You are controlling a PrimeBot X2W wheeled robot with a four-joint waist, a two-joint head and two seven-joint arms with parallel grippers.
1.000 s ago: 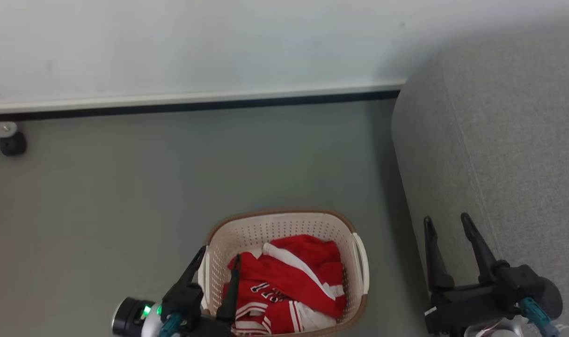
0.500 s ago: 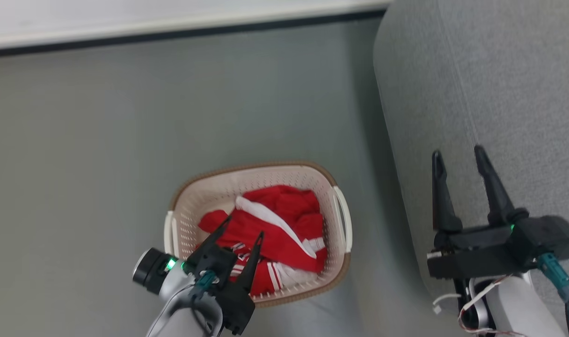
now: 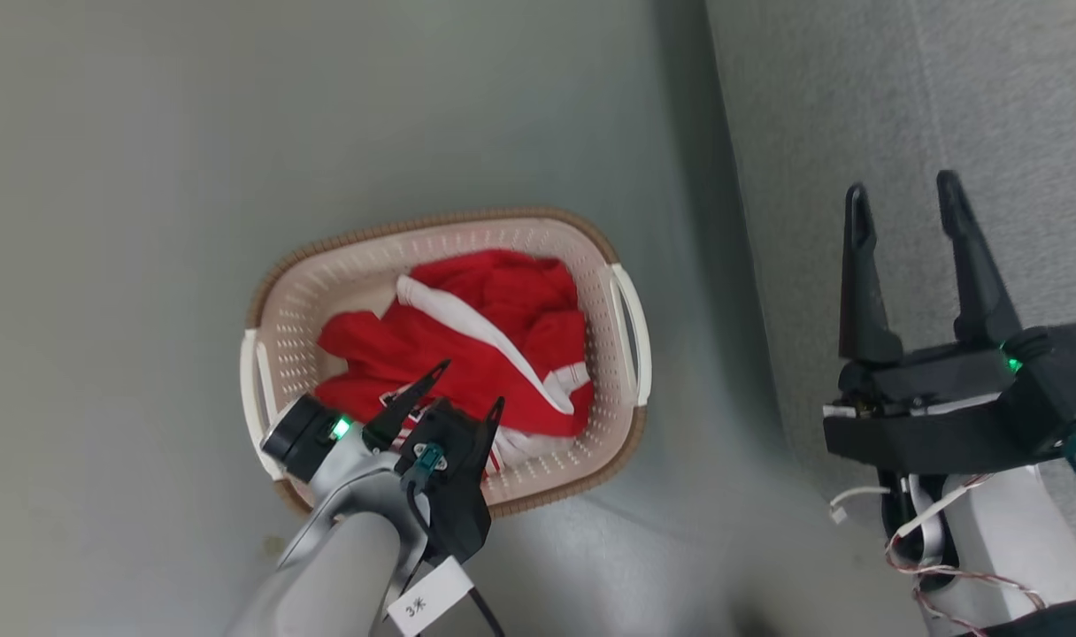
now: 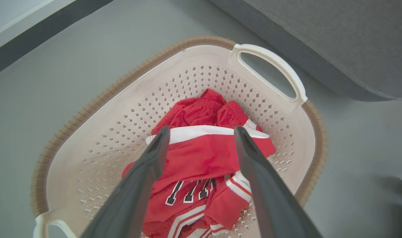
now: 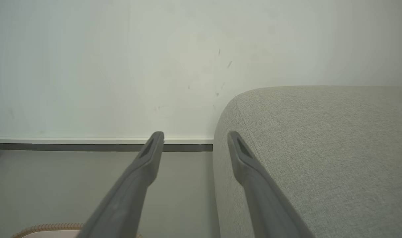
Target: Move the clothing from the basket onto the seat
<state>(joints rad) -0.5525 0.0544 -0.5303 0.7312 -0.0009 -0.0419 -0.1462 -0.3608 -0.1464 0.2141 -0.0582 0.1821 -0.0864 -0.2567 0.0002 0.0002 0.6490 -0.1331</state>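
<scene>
head view, camera: your head has tipped down over the last second. the basket [image 3: 432,218] sitting higher in frame comes from that, not from a shove.
head view, left claw: your left claw [image 3: 472,383] has crossed from the basket's left wall to above the red clothing [image 3: 494,310]. its fingers are spread and hold nothing.
head view, right claw: your right claw [image 3: 903,184] stays wide and empty over the edge of the grey sofa seat [image 3: 856,88].
left wrist view, clothing: all of it is still heaped inside the basket. the white-trimmed fold lies between your fingertips, the dark lettering nearer you. whether the tips touch cloth i cannot tell.
right wrist view, seat: the cushion is on the right with no red cloth on the part you see, and the wall [image 5: 121,66] is ahead.
meaning: the approach looks done. i judge you next lower and pinch the top fold.
</scene>
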